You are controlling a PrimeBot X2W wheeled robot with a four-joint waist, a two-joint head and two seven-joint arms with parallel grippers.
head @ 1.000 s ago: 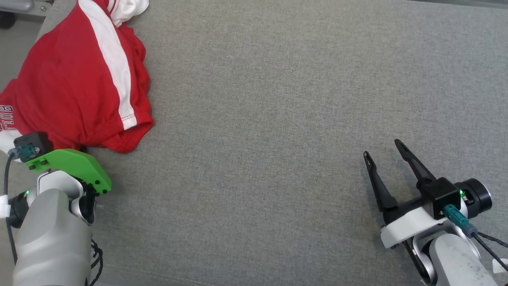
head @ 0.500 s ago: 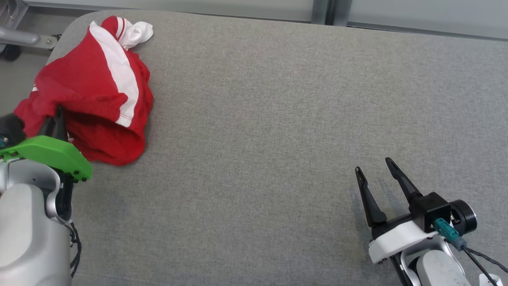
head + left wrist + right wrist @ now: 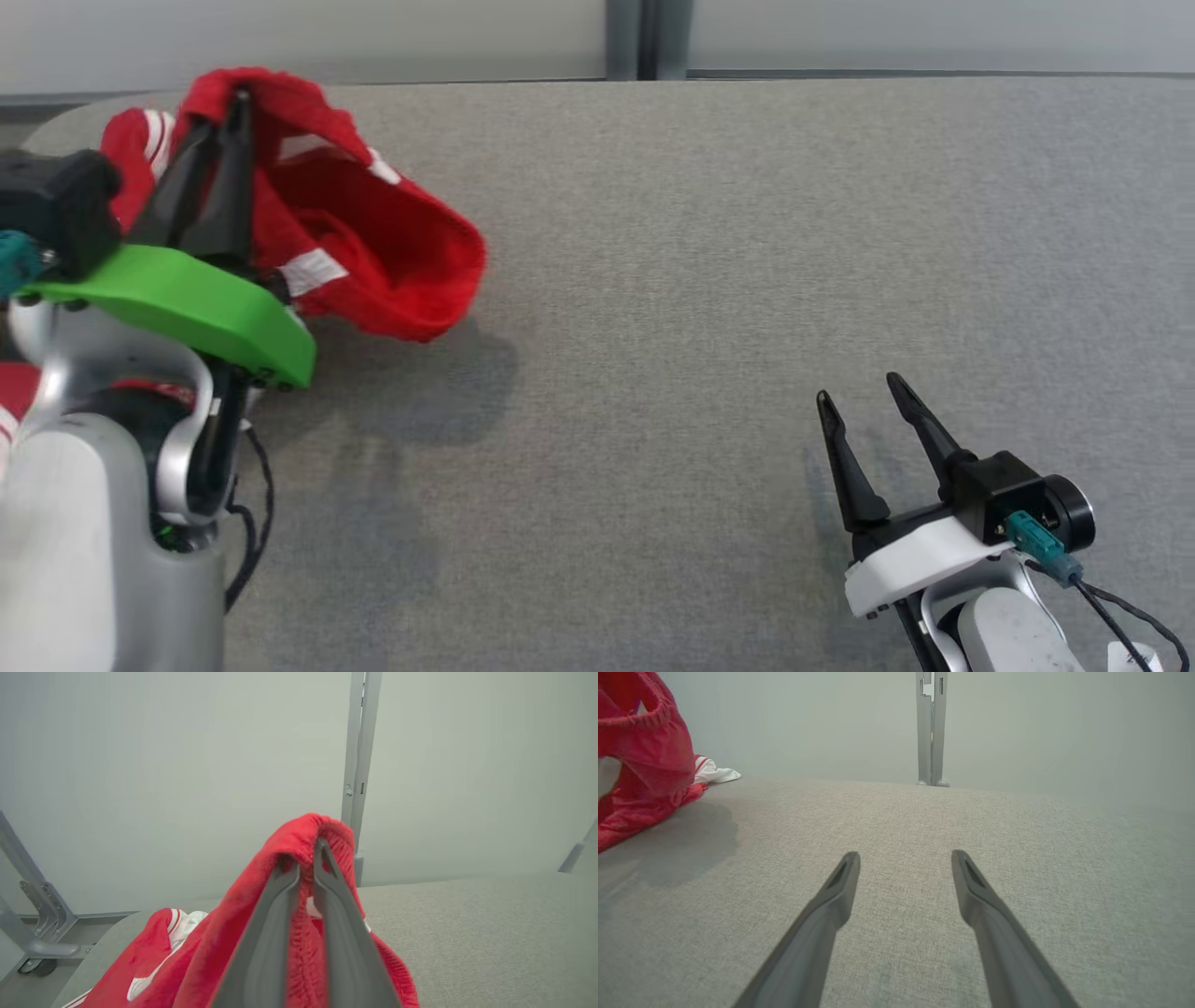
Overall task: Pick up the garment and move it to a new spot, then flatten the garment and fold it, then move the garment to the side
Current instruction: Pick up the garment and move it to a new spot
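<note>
The garment (image 3: 392,252) is red with white stripes and hangs lifted at the far left of the grey table. My left gripper (image 3: 233,98) is shut on a fold of its elastic hem, fingers pointing up the head view. In the left wrist view the garment (image 3: 285,849) drapes over both fingertips of my left gripper (image 3: 306,856), its lower part trailing to the table. My right gripper (image 3: 859,392) rests low at the near right, open and empty. The right wrist view has the right gripper (image 3: 906,858) over bare cloth, with the garment (image 3: 644,751) far off to its left.
The grey fabric table (image 3: 700,280) stretches wide between the two arms. A pale wall with a grey vertical post (image 3: 639,37) runs along the far edge. A grey metal frame (image 3: 32,905) stands past the table's left corner.
My left gripper has risen and moved right, lifting the garment's hem off the table. The head camera has tilted, so the far wall has come into sight. The right gripper stays open.
</note>
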